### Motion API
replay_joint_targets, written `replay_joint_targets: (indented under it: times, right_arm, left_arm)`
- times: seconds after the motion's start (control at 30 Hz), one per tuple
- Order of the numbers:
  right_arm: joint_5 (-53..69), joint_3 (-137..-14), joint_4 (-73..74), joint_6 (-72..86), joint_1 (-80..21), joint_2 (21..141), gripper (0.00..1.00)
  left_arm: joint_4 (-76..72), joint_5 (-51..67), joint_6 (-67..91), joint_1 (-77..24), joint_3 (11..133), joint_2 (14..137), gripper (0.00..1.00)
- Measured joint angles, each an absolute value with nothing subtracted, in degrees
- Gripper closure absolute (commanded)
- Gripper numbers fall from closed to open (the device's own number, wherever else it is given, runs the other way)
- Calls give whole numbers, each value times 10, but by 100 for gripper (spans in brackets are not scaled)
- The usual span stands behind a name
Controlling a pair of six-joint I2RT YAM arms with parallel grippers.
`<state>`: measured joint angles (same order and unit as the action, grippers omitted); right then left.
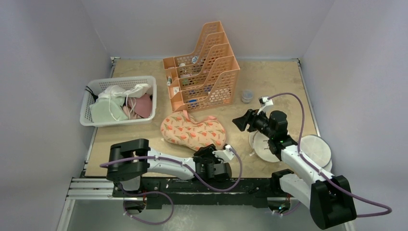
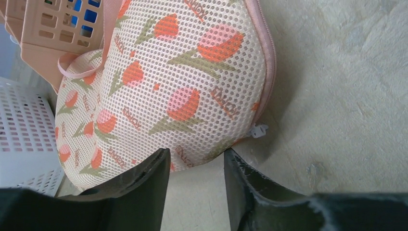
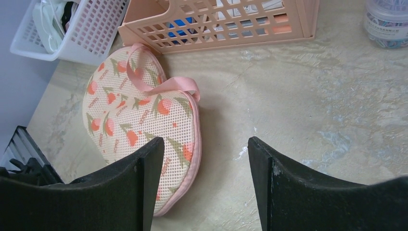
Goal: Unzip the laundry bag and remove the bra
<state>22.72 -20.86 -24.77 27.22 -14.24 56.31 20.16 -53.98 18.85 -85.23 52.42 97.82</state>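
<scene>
The laundry bag (image 1: 193,132) lies zipped shut on the table in front of the file rack, peach mesh with red-orange flowers and pink trim. It also shows in the left wrist view (image 2: 163,86) and the right wrist view (image 3: 139,115). Its white zip pull (image 2: 258,131) sticks out at the bag's near right edge. My left gripper (image 1: 208,151) (image 2: 195,156) is open and empty, just short of the bag's near edge. My right gripper (image 1: 239,120) (image 3: 206,144) is open and empty, above the table to the right of the bag. The bra is hidden.
A peach file rack (image 1: 204,72) stands behind the bag. A white basket (image 1: 92,103) of pale clothes sits at the left. A small clear jar (image 1: 247,96) stands right of the rack. Round white mesh pouches (image 1: 315,149) lie under the right arm.
</scene>
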Motion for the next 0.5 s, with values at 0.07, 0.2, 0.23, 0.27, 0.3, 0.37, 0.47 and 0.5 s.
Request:
replay_joint_targets:
  times: [0.07, 0.2, 0.23, 0.27, 0.3, 0.37, 0.47, 0.5]
  right_arm:
    - [227, -209, -248, 267, -142, 563, 33]
    - [227, -209, -249, 257, -142, 562, 33]
    - [227, -209, -251, 254, -142, 563, 33]
    - [229, -209, -253, 251, -142, 563, 33]
    - [233, -209, -257, 248, -142, 564, 33]
    - [240, -209, -269, 239, -142, 571, 33]
    - [255, -209, -277, 229, -145, 583, 33]
    - [259, -209, -280, 225, -148, 589, 33]
  left_arm:
    - [196, -542, 200, -850, 524, 978, 68]
    - [183, -538, 231, -838, 519, 970, 79]
    - [181, -535, 238, -833, 515, 962, 81]
    - [181, -532, 247, -828, 510, 955, 84]
    - [179, -527, 256, -822, 505, 945, 87]
    - [176, -515, 279, -805, 491, 913, 94]
    - [171, -493, 309, -777, 469, 861, 100]
    - [170, -486, 316, -766, 463, 845, 100]
